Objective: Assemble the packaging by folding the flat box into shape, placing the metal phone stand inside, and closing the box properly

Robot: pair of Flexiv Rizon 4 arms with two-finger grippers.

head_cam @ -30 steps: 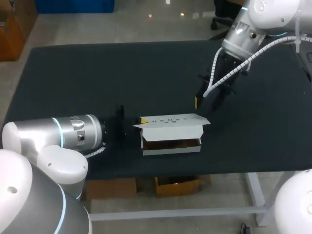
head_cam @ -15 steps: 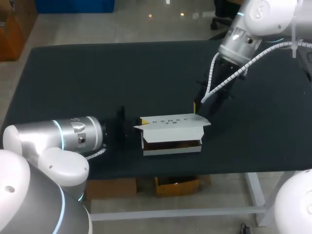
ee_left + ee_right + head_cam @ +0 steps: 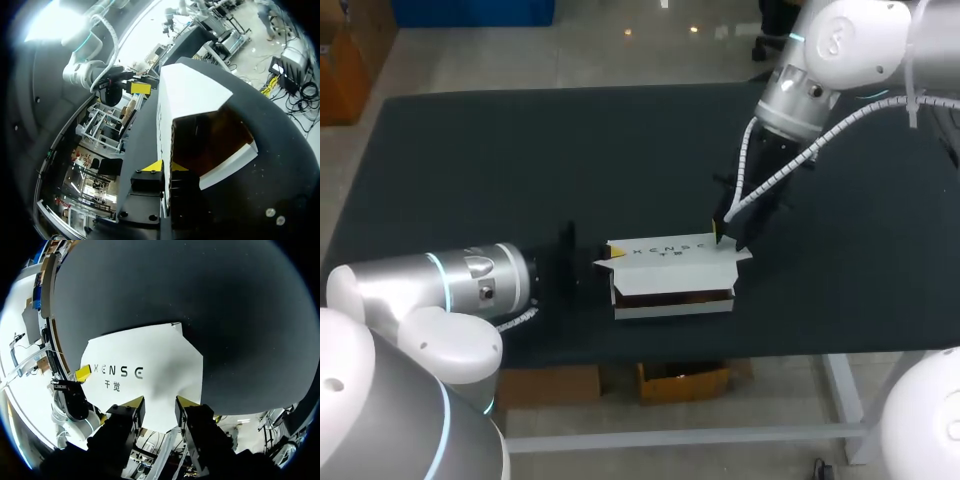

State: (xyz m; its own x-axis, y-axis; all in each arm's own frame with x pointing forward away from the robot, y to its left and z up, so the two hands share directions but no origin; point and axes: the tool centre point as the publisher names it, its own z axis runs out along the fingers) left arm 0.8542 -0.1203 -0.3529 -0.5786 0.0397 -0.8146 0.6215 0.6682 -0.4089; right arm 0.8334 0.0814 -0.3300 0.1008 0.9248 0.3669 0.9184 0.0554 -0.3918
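The white box (image 3: 670,272) lies near the table's front edge, its brown inside facing the front and its printed lid flap (image 3: 675,248) spread over the top. My left gripper (image 3: 613,252) is at the box's left end. In the left wrist view it (image 3: 165,167) is shut on the thin cardboard side flap of the box (image 3: 192,92). My right gripper (image 3: 723,233) hangs over the lid's back right corner. In the right wrist view it (image 3: 160,402) is open just above the white lid (image 3: 150,365), touching nothing. No phone stand is visible; the box's inside is dark.
The black table (image 3: 470,170) stretches bare behind and to both sides of the box. The box sits close to the front edge. My left arm lies low along the table's front left.
My right arm has come down and forward from the back right, onto the lid's right corner, with its fingers a little narrower. The left arm and the box have stayed put.
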